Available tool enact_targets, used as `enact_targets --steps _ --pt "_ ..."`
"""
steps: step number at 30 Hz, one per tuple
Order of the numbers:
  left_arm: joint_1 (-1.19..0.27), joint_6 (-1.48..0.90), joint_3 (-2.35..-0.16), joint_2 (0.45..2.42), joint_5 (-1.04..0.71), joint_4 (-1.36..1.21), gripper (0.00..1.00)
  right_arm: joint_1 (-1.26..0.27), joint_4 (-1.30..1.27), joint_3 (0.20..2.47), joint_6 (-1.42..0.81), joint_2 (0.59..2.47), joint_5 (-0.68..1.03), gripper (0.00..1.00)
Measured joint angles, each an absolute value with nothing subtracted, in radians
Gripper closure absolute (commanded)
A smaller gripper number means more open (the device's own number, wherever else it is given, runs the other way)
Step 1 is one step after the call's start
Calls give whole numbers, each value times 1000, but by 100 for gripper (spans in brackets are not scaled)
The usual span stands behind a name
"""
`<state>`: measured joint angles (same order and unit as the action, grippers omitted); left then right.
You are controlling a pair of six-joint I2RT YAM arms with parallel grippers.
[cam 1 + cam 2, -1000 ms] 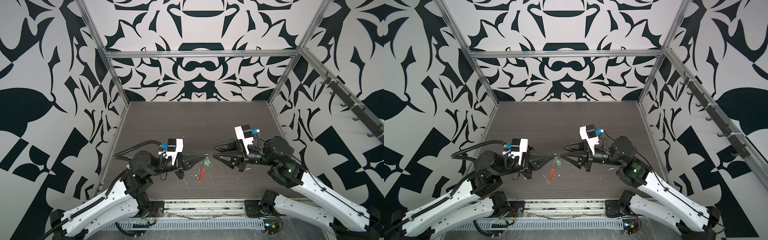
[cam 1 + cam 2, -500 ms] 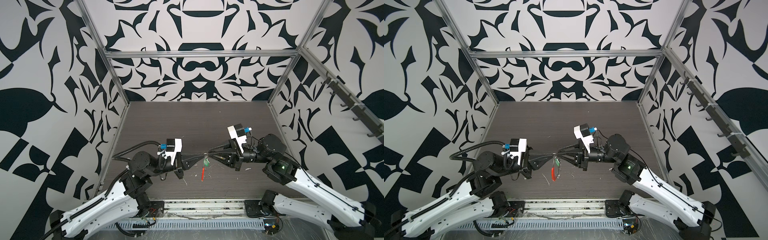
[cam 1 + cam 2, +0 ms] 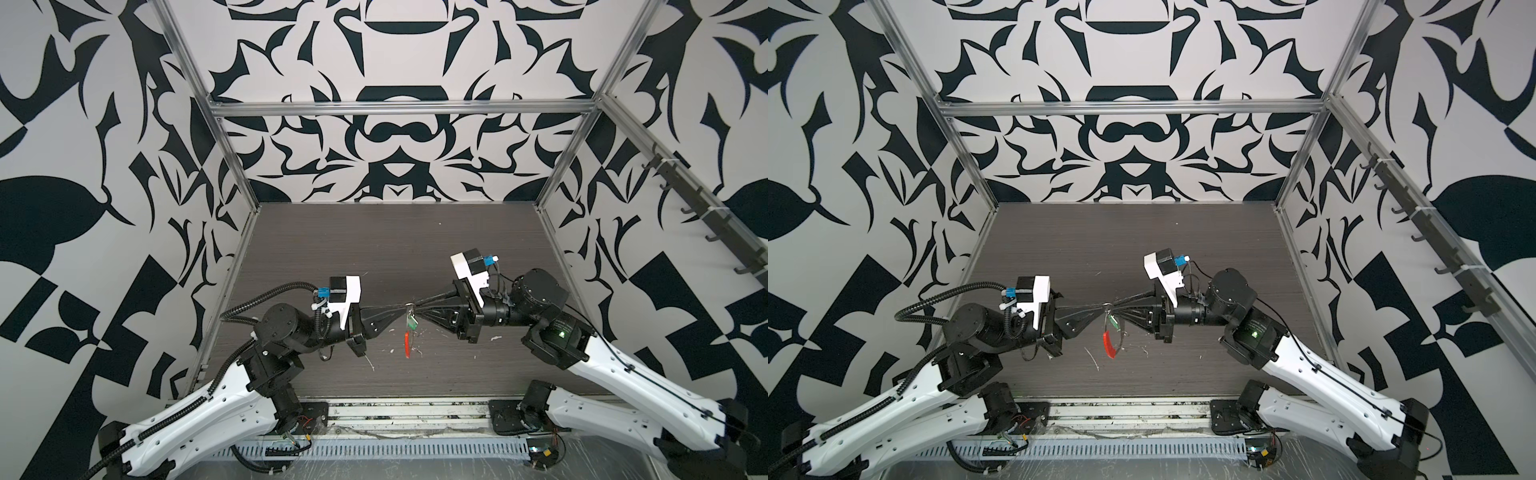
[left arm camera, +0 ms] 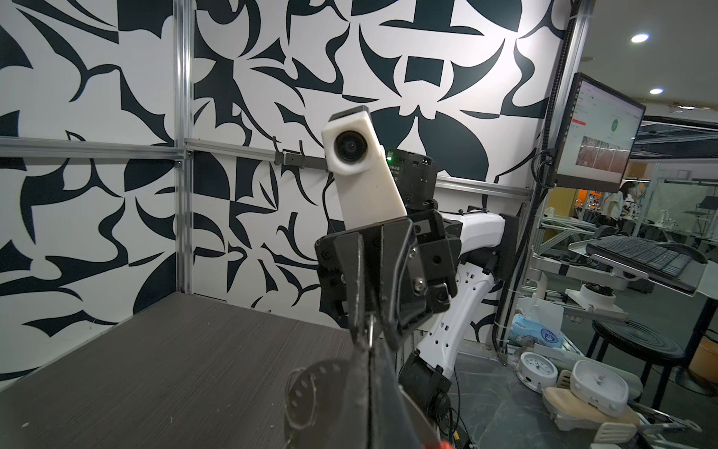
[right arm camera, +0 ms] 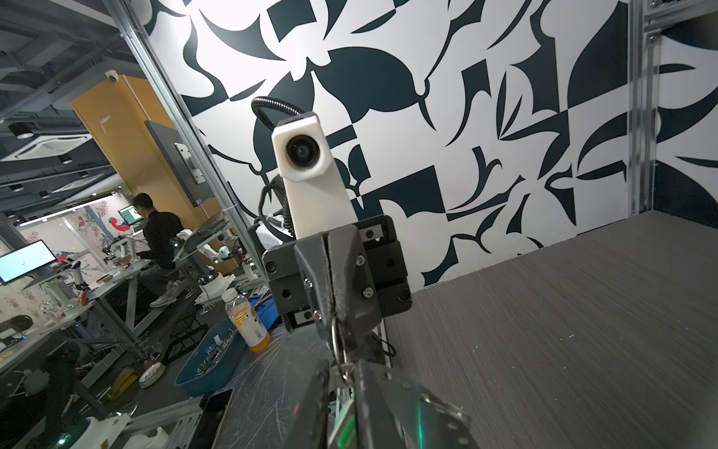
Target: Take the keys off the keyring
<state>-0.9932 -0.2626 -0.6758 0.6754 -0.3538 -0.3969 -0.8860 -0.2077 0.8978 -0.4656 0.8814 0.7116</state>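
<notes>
Centrally, the keyring (image 3: pixel 406 347) hangs between two meeting grippers.
Low-middle in both top views, its long axis runs straight down: tag (image 3: pixel 412 322) just under the tips, red sleeve (image 3: pixel 1108 345) lowest, key not made out. Left gripper (image 3: pixel 402 310) pinches the wire from the left; right gripper (image 3: pixel 417 308), equally near, has jaws almost together, on what I cannot tell. No writing is legible.
</notes>
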Motion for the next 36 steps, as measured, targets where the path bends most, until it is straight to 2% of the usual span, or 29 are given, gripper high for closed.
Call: enact_targets --steps 8,12,17,22,25,30,36 --pt "-993 -263 -676 680 -354 -401 100 -894 -208 898 -468 898 712 89" --pt "-993 -267 -676 680 -354 -401 100 -895 -207 898 -468 898 710 100" --pt "-993 -275 -675 681 -350 -402 100 -895 -201 898 -468 898 702 100" --pt "-993 -274 -656 662 -321 -374 73 -898 -64 938 -440 897 668 100" --pt "-993 -263 -653 624 -303 -331 64 -899 111 1009 -389 899 635 100" --pt "-993 -246 -682 594 -293 -210 59 -899 361 1159 -298 925 602 100" --pt "-993 -224 -816 695 -330 -17 59 -899 602 1285 -195 994 594 100"
